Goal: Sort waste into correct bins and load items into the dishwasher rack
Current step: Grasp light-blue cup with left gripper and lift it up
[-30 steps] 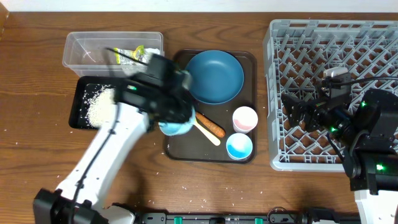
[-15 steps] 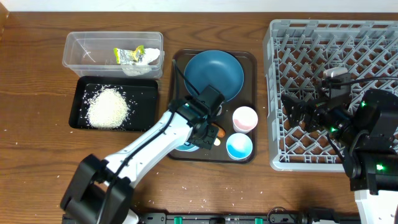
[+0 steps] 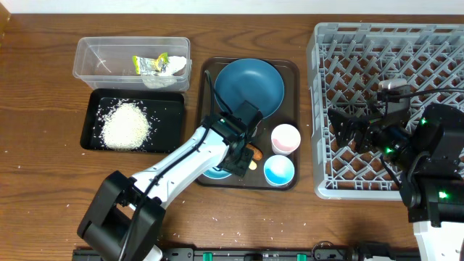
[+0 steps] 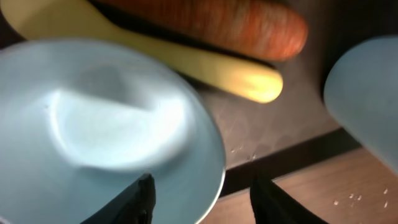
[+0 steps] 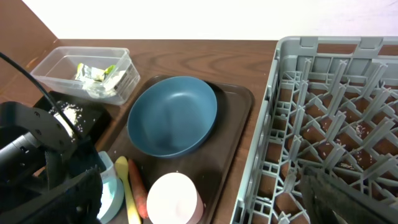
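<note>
Left fingers (image 4: 140, 202) swung to bowl (image 4: 93, 124); spoon (image 4: 205, 68) lies diagonally beside carrot (image 4: 205, 22).

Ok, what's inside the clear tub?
A crumpled white wrapper with yellow-green print, in the end nearest the blue plate. Nothing else shows in the clear tub; anything beneath the wrapper is hidden.

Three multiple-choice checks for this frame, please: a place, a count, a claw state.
1. Where does the wrapper lie? A) black tray B) clear tub C) rack
2. How many cups stand on the brown tray? A) one B) two C) three
3. The left claw is: A) open B) shut on the spoon C) shut on the carrot
Answers: B, it lies inside the tub's walls; B, a pink cup and a blue cup; A, its fingers stand apart over the bowl.
</note>
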Robot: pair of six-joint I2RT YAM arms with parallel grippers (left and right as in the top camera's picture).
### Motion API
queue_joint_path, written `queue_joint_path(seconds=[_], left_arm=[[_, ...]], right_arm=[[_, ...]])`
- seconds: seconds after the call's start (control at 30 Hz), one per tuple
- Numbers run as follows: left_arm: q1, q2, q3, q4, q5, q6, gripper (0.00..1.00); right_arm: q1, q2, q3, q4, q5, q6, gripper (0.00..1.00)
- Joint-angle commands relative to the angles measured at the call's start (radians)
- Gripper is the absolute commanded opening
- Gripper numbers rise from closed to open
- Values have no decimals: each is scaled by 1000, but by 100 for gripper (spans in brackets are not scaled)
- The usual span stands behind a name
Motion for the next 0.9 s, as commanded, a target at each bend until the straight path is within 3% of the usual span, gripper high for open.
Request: queue_joint_path(seconds=[0.0,0.3,0.87], left_arm=[[4,-29,82,-23,16,6,54],[0,-89,101,-12,207,105,66],[-92,-35,97,77,197,107,74]], right_arm=[[14,0,19,0,-7,17,99],[14,0,19,-2,-7,17,99],[14,0,19,-9,-7,17,99]])
